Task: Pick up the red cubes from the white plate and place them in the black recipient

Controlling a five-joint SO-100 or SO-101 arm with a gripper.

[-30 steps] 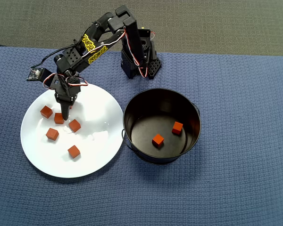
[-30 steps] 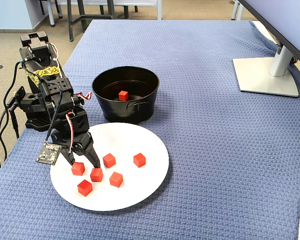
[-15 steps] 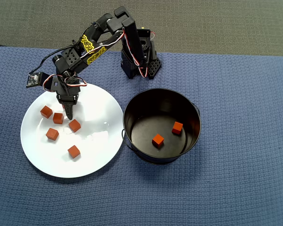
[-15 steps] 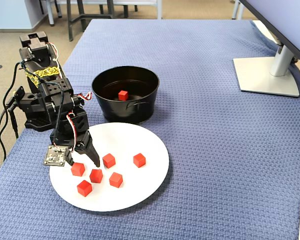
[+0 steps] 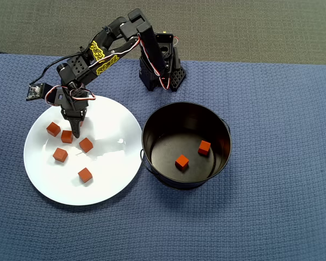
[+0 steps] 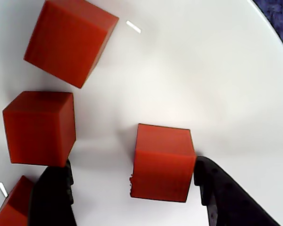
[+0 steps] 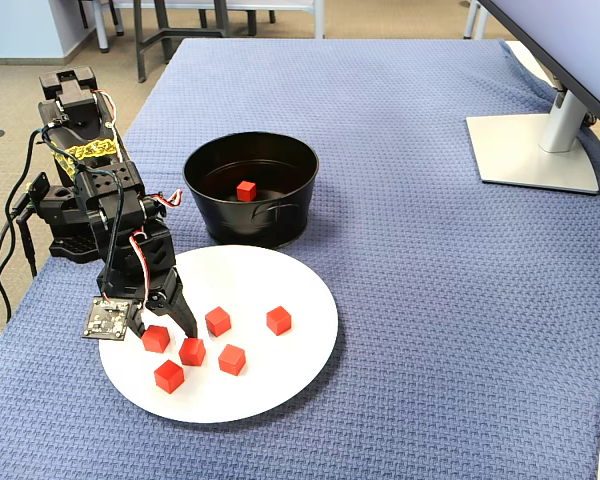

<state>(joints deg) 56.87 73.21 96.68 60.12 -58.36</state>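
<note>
Table cloth: a blue woven cloth [image 7: 410, 300] covers the table; in the fixed view its right half is bare apart from a grey monitor stand [image 7: 535, 150] at the far right edge; grey floor lies beyond the cloth's far edge in the overhead view.

Arm: a black arm [image 5: 106, 49] with yellow markings stands on its base [image 5: 163, 68] at the cloth's far edge in the overhead view; it reaches left and down over the plate.

White plate: the white plate [image 5: 111, 185] lies left of the pot in the overhead view, almost touching the pot's wall; its lower and right parts are bare.

Black recipient: the black recipient [image 5: 223, 133] sits right of the plate in the overhead view; two red cubes lie on its floor, well apart from the walls.

Red cubes: six red cubes [image 5: 86, 174] lie on the plate in the overhead view, close together but apart; in the wrist view three more cubes crowd the left side, while the plate to the right is clear up to its rim.

Gripper: the gripper [image 6: 132, 195] is low over the plate with its fingers [image 6: 221, 197] spread apart; one cube [image 6: 162, 162] sits between them, touching the right finger; the left finger is just below a neighbouring cube.
</note>
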